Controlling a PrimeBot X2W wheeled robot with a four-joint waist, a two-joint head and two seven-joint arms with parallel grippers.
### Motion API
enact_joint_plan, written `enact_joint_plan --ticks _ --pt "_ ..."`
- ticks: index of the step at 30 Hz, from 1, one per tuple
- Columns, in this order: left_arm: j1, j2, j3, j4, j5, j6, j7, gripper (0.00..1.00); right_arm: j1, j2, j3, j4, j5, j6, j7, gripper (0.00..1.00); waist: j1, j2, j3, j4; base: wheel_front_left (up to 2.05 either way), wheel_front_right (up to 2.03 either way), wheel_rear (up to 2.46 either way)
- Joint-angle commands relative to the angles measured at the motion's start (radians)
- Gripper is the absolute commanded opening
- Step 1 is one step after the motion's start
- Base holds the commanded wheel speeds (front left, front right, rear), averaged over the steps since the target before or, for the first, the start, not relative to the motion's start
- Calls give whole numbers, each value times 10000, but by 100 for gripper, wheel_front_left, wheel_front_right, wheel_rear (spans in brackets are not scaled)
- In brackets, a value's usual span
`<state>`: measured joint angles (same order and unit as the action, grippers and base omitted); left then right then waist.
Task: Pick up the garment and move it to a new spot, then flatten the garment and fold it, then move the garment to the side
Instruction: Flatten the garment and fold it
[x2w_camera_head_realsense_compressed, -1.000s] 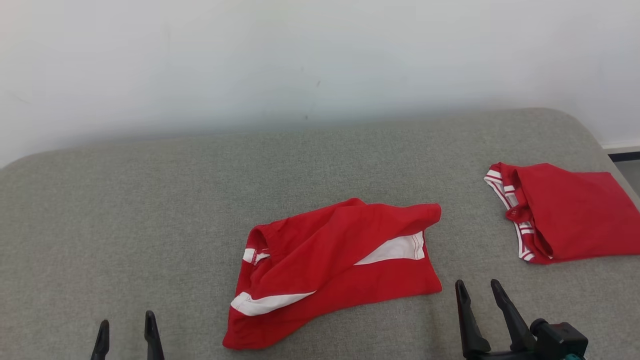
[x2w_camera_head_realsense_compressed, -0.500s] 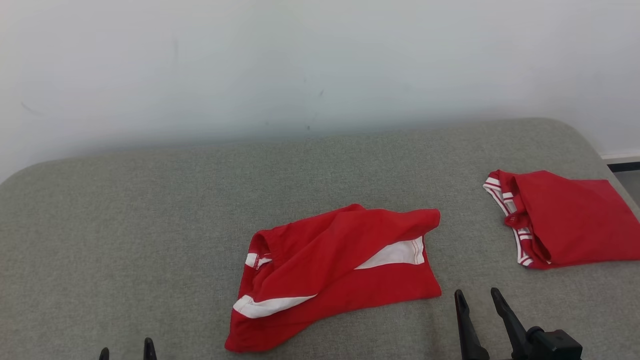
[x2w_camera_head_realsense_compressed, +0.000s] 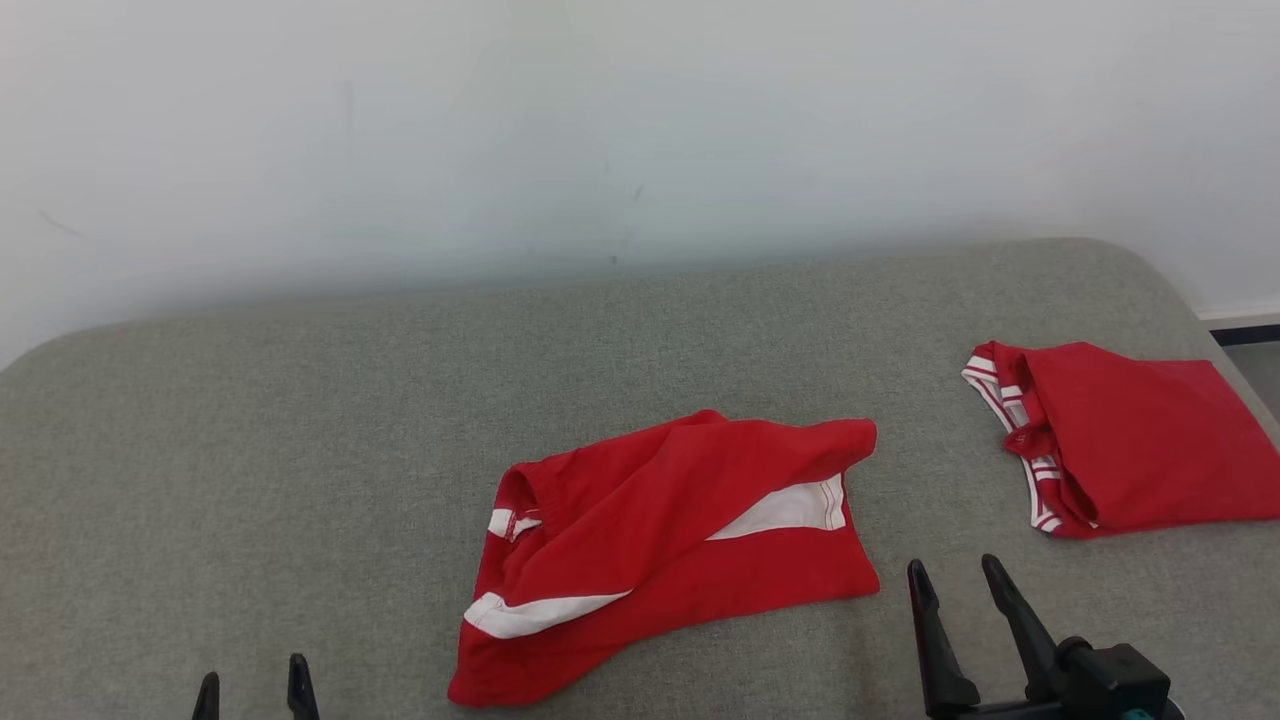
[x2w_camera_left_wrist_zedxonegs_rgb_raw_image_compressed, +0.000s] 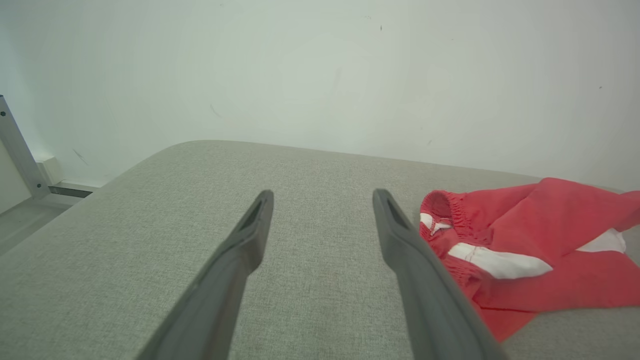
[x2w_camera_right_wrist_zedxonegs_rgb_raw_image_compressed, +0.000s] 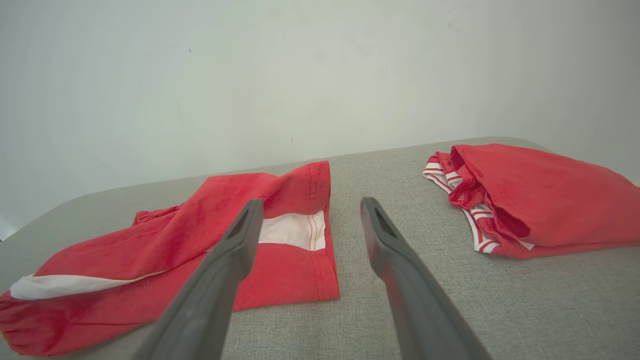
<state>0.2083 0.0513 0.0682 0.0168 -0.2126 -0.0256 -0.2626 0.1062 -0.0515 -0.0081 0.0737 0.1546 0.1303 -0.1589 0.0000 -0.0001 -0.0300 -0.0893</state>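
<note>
Grey padded fabric (x2w_camera_head_realsense_compressed: 250, 450) covers the work surface, with a plain pale wall (x2w_camera_head_realsense_compressed: 600, 120) behind it. From the head view, the red shorts (x2w_camera_head_realsense_compressed: 680, 540) lie rumpled near the middle, a little toward 6 o'clock. One side is flopped loosely over the other, so white stripes show at the waistband end and by the leg hem, and nothing touches the cloth. A second red garment (x2w_camera_head_realsense_compressed: 1140, 440) sits at 3 o'clock near the edge of the surface, folded into a neat bundle with its striped band turned outward. That suggests it is finished and parked out of the way, leaving the shorts as the piece to work on. The left gripper (x2w_camera_head_realsense_compressed: 252, 672) at 7 o'clock and the right gripper (x2w_camera_head_realsense_compressed: 952, 565) at 5 o'clock both have their fingers spread wide and hold nothing. They flank the shorts, the right one just beside the hem corner and the left one farther from the waistband. This is probably a ready stance, so that each arm can take one end. The pick-up appears not yet begun.
</note>
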Motion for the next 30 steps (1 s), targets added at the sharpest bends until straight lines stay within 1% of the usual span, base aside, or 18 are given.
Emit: enact_joint_plan --ticks 1,16,19,21,23,25,28,29,30 --pt "-61 -14 -29 41 -38 39 -25 100 -4 -2 -30 -127 -136 5 -61 100 0 1 0 -5 0 0 0" --pt "102 -14 -198 381 -181 43 -26 100 71 11 -229 -371 -170 5 125 100 0 1 -63 32 0 0 0" --pt "148 -14 -236 454 -281 -4 -26 100 49 12 -211 -330 -136 5 185 100 0 1 -90 9 0 0 0" --pt "180 -16 -335 656 -331 -160 -26 100 -4 -47 -130 -275 -86 5 369 100 0 1 -93 -12 0 0 0" --pt "-34 -8 -469 978 -381 -398 -26 100 -123 -192 -33 -185 57 5 782 100 0 1 -39 -17 0 0 0" --pt "-494 208 -716 1400 -420 -640 81 100 -408 -478 52 -145 199 5 1247 100 0 1 36 -13 0 0 0" --pt "-1287 557 -1290 1897 -607 -900 792 100 -851 -910 245 45 496 5 2285 100 0 1 182 6 0 0 0" --pt "-1555 667 -1546 2051 -723 -971 1212 100 -1037 -1094 327 125 580 5 2690 100 0 1 229 21 0 0 0" --pt "-1908 912 -1823 2146 -652 -991 1590 100 -1258 -1296 464 155 685 5 3049 100 0 1 289 32 0 0 0"
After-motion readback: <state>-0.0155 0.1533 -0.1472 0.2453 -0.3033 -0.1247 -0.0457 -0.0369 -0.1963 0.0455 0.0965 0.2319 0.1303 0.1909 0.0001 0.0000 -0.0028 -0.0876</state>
